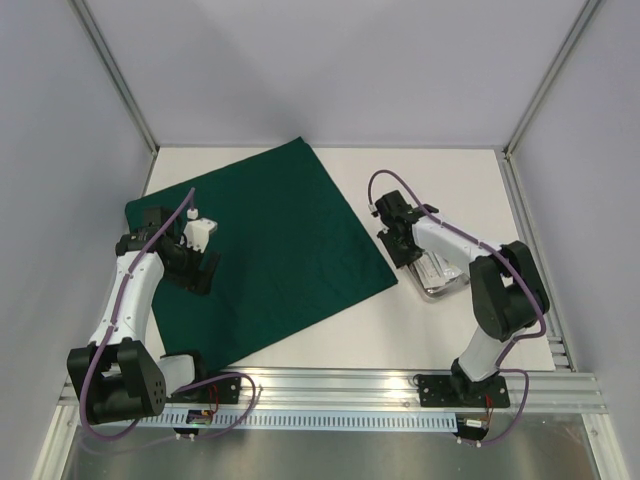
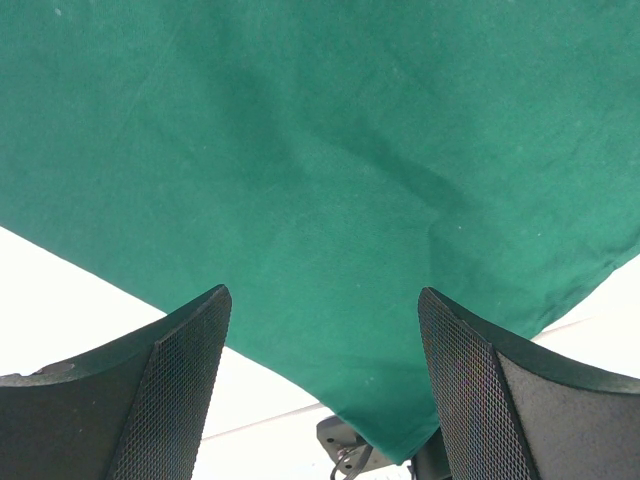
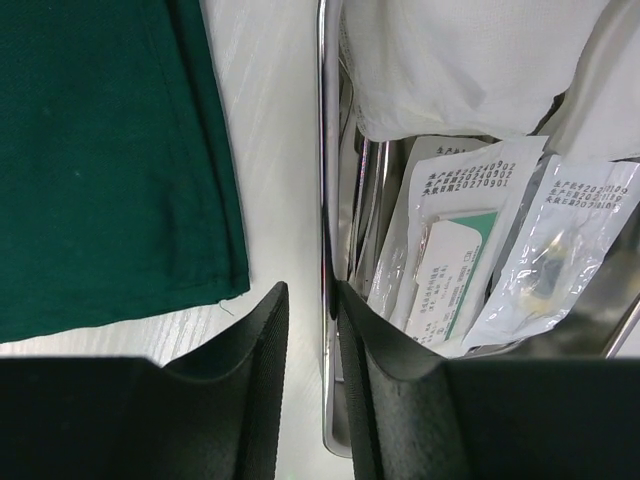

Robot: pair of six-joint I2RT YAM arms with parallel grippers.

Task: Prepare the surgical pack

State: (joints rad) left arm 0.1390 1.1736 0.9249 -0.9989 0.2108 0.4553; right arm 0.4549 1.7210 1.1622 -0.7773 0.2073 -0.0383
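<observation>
The dark green cloth (image 1: 280, 240) lies flat and spread on the white table, set diagonally. My left gripper (image 1: 200, 270) hovers over its left part, open and empty; its wrist view shows the cloth (image 2: 320, 150) between the wide-apart jaws (image 2: 323, 292). The small steel tray (image 1: 445, 288) stands right of the cloth. My right gripper (image 1: 403, 243) is at its left rim. In the right wrist view the jaws (image 3: 312, 290) straddle the rim (image 3: 325, 150), one finger inside, a narrow gap left outside. White gauze (image 3: 460, 60) and clear pouches (image 3: 470, 250) lie in the tray. Instruments cannot be made out.
The cloth's right edge (image 3: 215, 200) lies a short way left of the tray. An aluminium rail (image 1: 330, 385) runs along the near table edge. Pale walls and frame posts (image 1: 115, 75) enclose the table. A bracket with a cable (image 2: 345, 455) shows below the cloth's near corner.
</observation>
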